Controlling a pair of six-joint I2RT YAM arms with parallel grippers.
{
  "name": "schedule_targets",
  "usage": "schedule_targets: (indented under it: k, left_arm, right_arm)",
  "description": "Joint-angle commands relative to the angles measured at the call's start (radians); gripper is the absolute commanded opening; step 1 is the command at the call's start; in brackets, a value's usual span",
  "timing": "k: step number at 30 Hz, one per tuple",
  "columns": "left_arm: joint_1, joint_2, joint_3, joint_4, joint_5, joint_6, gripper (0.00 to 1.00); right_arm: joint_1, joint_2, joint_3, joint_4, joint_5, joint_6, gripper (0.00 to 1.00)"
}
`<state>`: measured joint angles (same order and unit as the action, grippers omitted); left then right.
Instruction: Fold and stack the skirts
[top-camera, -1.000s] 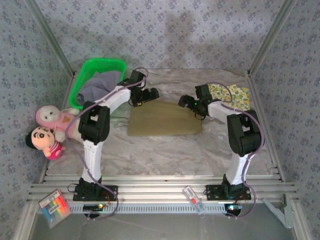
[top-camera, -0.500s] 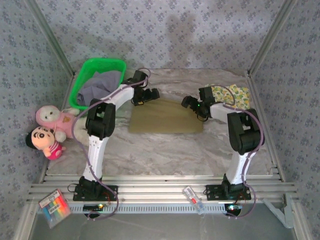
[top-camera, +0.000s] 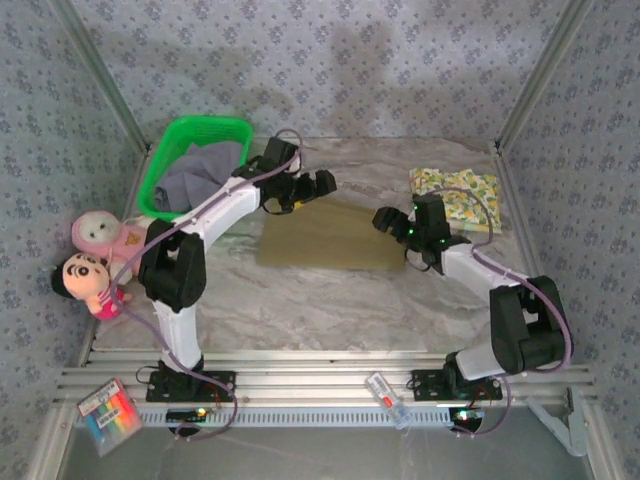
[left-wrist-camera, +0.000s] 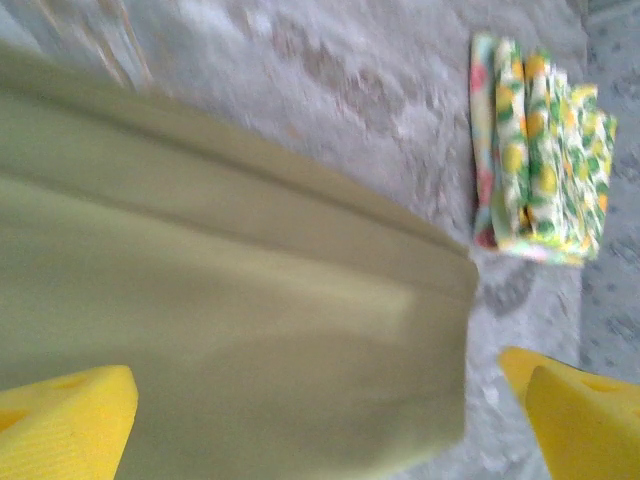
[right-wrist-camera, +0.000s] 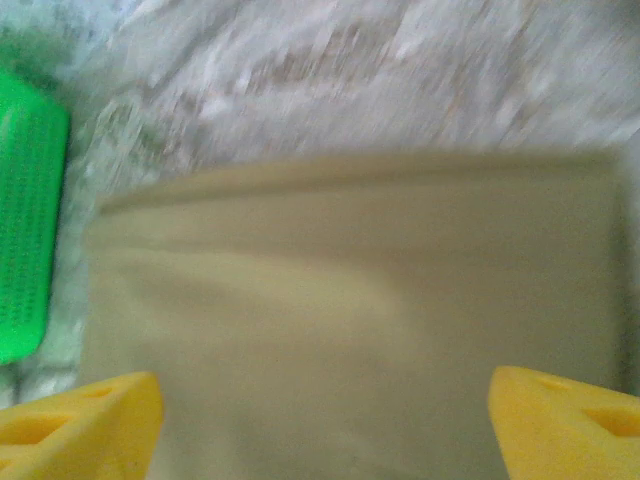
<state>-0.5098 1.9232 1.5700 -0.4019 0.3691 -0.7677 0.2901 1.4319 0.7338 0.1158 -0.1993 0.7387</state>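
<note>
Where the dolls (top-camera: 95, 260) lie: nine o'clock, at the table (top-camera: 330, 300) edge, out of the folding space.
Basket (top-camera: 200, 125): ten o'clock; a grey skirt (top-camera: 195, 175) is heaped inside, probably awaiting its turn.
Left gripper (top-camera: 308, 190): spread wide and empty over the olive skirt's far edge, apparently to pinch it.
Olive skirt (top-camera: 330, 245): flat at centre, laid out for folding.
Right gripper (top-camera: 388, 222): parted and empty at the skirt's two o'clock corner, matching its partner.
Folded floral skirts (top-camera: 470, 190): two o'clock, likely the stack's base.
</note>
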Motion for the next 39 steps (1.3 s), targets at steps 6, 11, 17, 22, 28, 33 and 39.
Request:
schedule_targets:
  k: [6,11,17,22,28,33,39]
  left_arm:
    - [0.032,0.059,-0.11,0.066,0.074,-0.124,1.0]
    - [0.052,0.067,-0.244,0.093,0.008,-0.149,1.0]
    - [0.089,0.079,-0.363,0.123,-0.049,-0.118,1.0]
    - [0.079,0.1,-0.374,0.111,-0.064,-0.084,1.0]
    - [0.056,0.094,-0.323,0.093,-0.045,-0.051,1.0]
    - [-0.004,0.053,-0.164,-0.026,-0.075,0.023,1.0]
    - [-0.101,0.029,0.037,-0.23,-0.199,0.152,1.0]
  right_arm:
    - [0.165,0.131,-0.032,0.151,0.012,0.248,0.28]
    - [0.14,0.218,-0.084,0.189,-0.008,0.295,0.03]
    - [0.085,0.232,-0.162,0.165,0.01,0.251,0.0]
    - [0.029,0.147,-0.213,0.139,0.066,0.176,0.08]
    - [-0.018,0.004,-0.229,0.031,0.117,0.082,0.31]
    - [-0.071,-0.142,-0.273,0.068,0.041,0.008,0.8]
    - [-0.117,-0.317,-0.328,-0.025,0.088,0.043,1.0]
